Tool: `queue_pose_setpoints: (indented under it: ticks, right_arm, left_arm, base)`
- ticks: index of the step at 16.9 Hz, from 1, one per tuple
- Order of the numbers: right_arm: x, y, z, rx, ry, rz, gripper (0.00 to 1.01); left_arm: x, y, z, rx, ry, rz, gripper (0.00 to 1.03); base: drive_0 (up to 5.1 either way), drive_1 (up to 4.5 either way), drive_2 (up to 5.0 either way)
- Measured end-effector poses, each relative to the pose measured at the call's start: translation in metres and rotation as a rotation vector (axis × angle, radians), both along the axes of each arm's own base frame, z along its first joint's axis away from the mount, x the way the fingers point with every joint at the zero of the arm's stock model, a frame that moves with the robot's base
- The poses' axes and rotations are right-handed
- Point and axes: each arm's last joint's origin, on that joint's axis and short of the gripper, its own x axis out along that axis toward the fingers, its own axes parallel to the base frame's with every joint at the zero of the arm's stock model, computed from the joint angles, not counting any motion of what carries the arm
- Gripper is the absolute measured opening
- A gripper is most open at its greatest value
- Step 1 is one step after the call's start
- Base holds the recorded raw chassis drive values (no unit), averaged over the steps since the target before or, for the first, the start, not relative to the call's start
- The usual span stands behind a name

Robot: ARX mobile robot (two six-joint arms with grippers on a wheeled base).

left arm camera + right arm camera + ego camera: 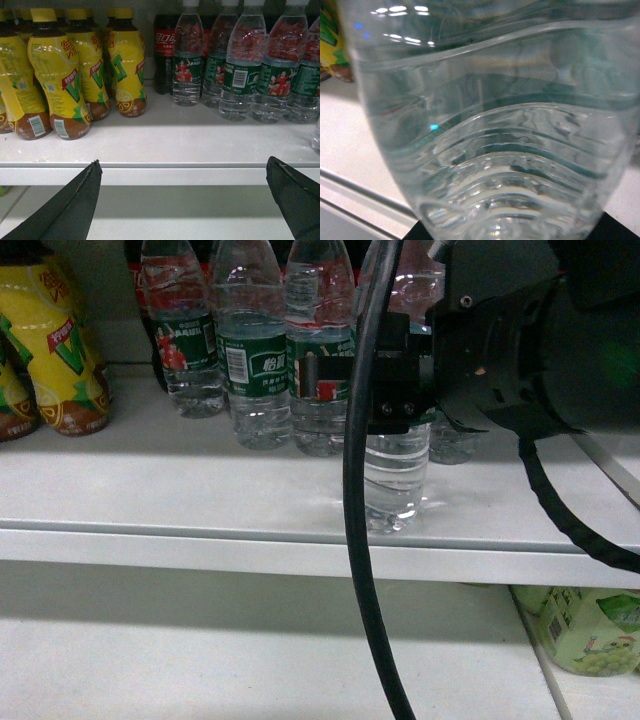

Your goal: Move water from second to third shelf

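Water bottle (pixel 396 480) near the shelf (pixel 200 530) front edge, right tool (pixel 395 380) apparently clamped on it.
Head: neighbouring bottles (pixel 255 360) could topple. Left wrist: left tool (pixel 185 200) spread, empty. Right wrist: the bottle fills the frame; it may slip.

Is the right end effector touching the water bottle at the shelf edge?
Touching. The head view shows the right end effector clamped around the water bottle; it fills the right wrist view.

The right gripper (pixel 400 380) hides the water's (pixel 396 480) label.
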Motion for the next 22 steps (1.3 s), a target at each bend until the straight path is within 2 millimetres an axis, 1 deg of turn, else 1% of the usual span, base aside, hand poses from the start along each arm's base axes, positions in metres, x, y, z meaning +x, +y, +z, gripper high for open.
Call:
queue_pose_setpoints:
  ticks: [1,3,6,9,12,15,16,18,22]
  right_arm:
    - [-0.01,-0.006,0.0,0.004,0.004,0.01,0.4]
    - [-0.027,-0.025,0.0,0.008,0.006,0.005,0.4]
    - [-0.055,-0.065,0.004,-0.005,-0.046,-0.056,0.4]
    - [-0.078,-0.1,0.008,-0.016,-0.08,-0.115,0.4]
    - [-0.099,-0.132,0.008,-0.078,-0.073,-0.168,0.4]
    - [-0.121,-0.158,0.018,-0.092,-0.082,-0.224,0.39]
    - [-0.129,-0.164,0.022,-0.088,-0.088,-0.239,0.39]
    - [-0.147,-0.169,0.027,-0.077,-0.092,-0.23,0.39]
    - [-0.174,-0.172,0.036,-0.056,-0.113,-0.211,0.39]
  left_arm:
    - [0.0,0.0,0.0,0.0,0.0,0.0,0.98]
    - [0.0,0.0,0.0,0.0,0.0,0.0,0.98]
    - [0.0,0.0,0.0,0.0,0.0,0.0,0.98]
    - [0.0,0.0,0.0,0.0,0.0,0.0,0.98]
    - [0.0,0.0,0.0,0.0,0.0,0.0,0.98]
    - [0.0,0.0,0.0,0.0,0.0,0.0,0.98]
    - [0.0,0.0,0.0,0.0,0.0,0.0,0.98]
    - [0.0,0.0,0.0,0.0,0.0,0.0,0.98]
    - [0.0,0.0,0.0,0.0,0.0,0.0,0.98]
  base:
    - [0.0,0.0,0.0]
    - [0.0,0.0,0.0]
    - [0.0,0.0,0.0]
    - [0.0,0.0,0.0]
    - [0.0,0.0,0.0]
    - [0.0,0.0,0.0]
    - [0.0,0.0,0.0]
    - [0.0,0.0,0.0]
    - [0.0,0.0,0.0]
